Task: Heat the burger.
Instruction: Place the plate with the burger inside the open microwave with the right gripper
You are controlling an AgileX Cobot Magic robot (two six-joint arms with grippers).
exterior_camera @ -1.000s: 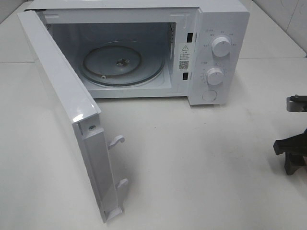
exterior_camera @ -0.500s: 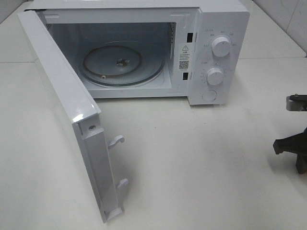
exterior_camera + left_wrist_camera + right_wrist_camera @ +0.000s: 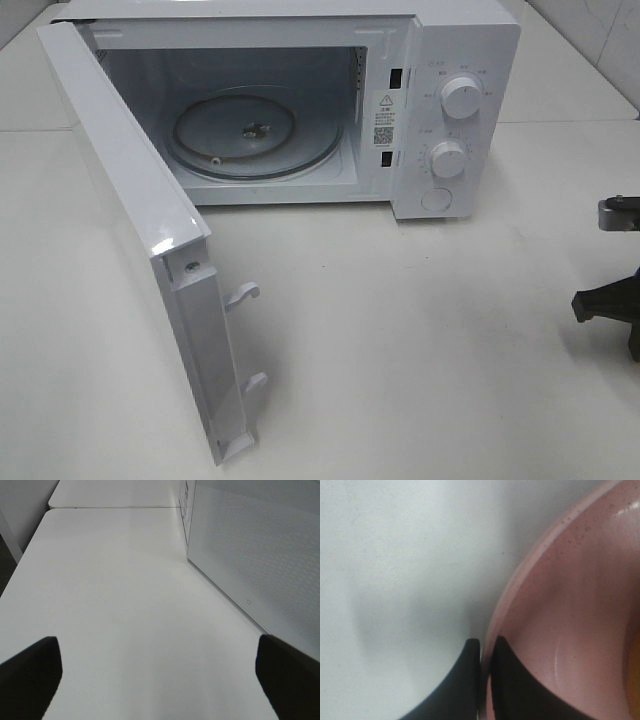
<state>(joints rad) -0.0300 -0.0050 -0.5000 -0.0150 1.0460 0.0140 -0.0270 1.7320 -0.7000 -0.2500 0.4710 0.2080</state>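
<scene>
Pink plate (image 3: 560,610) rim pinched between the pressed-together fingers of right hand (image 3: 484,642) | left hand (image 3: 156,639) spread, empty, over bench (image 3: 125,580) | burger (image 3: 635,670): only a yellow sliver visible, on plate | judged soft, top-heavy, likely to slide on the glaze; carry by rim, level.

Counter (image 3: 400,350) layout.
Microwave (image 3: 450,60) at 12 o'clock; door (image 3: 130,220) reaches toward 7 o'clock; turntable (image 3: 255,135) inside; right tool (image 3: 484,649) at 3 o'clock, plate (image 3: 570,605) rim between its fingers.
</scene>
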